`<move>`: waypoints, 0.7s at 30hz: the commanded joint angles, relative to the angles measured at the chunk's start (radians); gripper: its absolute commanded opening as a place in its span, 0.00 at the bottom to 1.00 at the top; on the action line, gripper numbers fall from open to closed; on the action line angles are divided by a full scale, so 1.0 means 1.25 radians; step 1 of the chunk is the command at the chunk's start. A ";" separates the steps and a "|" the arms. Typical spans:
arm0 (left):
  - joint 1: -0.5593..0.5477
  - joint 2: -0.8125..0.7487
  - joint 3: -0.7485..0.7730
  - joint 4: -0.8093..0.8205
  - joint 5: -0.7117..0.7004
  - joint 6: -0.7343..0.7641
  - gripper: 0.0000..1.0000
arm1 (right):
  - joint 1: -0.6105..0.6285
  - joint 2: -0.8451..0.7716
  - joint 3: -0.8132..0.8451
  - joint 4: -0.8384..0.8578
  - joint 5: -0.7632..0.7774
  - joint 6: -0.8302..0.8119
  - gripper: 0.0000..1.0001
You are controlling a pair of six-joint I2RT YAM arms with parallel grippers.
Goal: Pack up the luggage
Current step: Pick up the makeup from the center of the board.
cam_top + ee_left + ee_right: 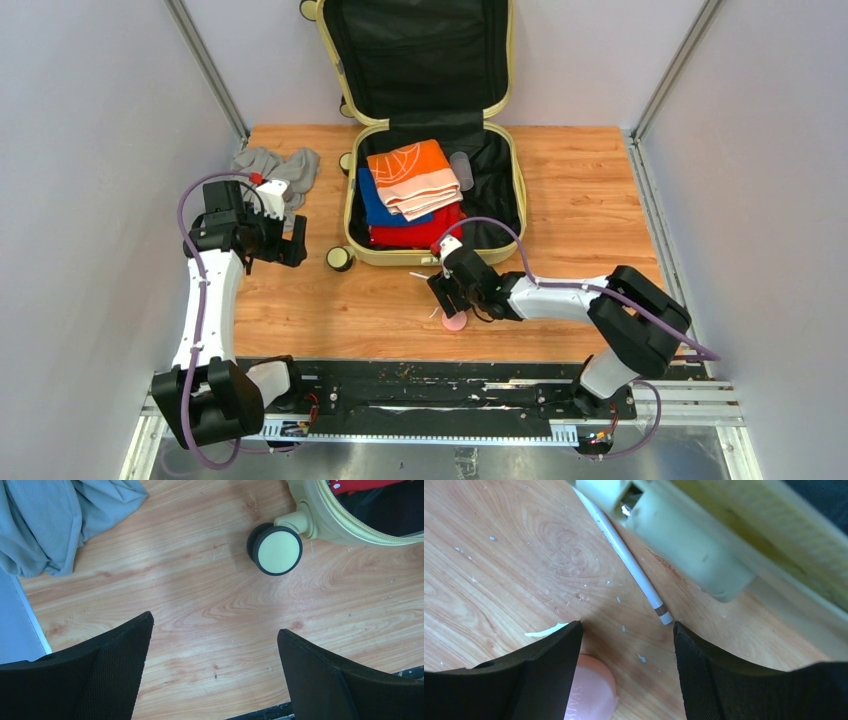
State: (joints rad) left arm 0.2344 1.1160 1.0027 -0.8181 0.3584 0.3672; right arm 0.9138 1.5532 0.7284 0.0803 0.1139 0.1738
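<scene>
luggage: the luggage [395, 257] lies open in the middle of the table [590, 200], lid propped up against the back wall. An orange cloth [405, 168] sits on top of blue [372, 203] and red [415, 232] pieces in the bottom half.

right pincer: the right gripper [626, 635] is low over the wood just in front of the case. Jaws are partway apart, and a pink round thing [591, 692] peeks out against one finger. Doesn't look clamped to me, since there's bare wood between it and the other finger.

left pincer: the left gripper [215, 626] is spread as wide as it goes, holding nothing, above bare wood between a grey cloth [45, 520] and a suitcase wheel [276, 552].

other loose stuff: a white stick [631, 570], pen-ish, lies right beside the case's side handle [684, 555].

step, my guess: picking up the small pink item so it can go in the case.

next move: I reckon it needs to centre the jaws on the pink thing, close, lift over the front rim and drop it beside the clothes. The stick and grey cloth look like they're waiting their turn.
</scene>
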 commanded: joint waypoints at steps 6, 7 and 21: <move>0.006 -0.012 0.017 -0.016 0.006 0.006 1.00 | 0.010 -0.006 -0.087 0.118 0.009 0.085 0.70; 0.006 -0.012 0.018 -0.017 0.007 0.004 1.00 | 0.011 -0.007 -0.090 0.118 0.005 0.087 0.70; 0.005 -0.007 0.015 -0.016 0.011 0.006 1.00 | 0.044 -0.094 -0.130 0.122 0.118 0.093 0.65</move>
State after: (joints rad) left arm 0.2344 1.1156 1.0027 -0.8185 0.3588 0.3672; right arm 0.9623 1.4700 0.5739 0.2630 0.1833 0.2996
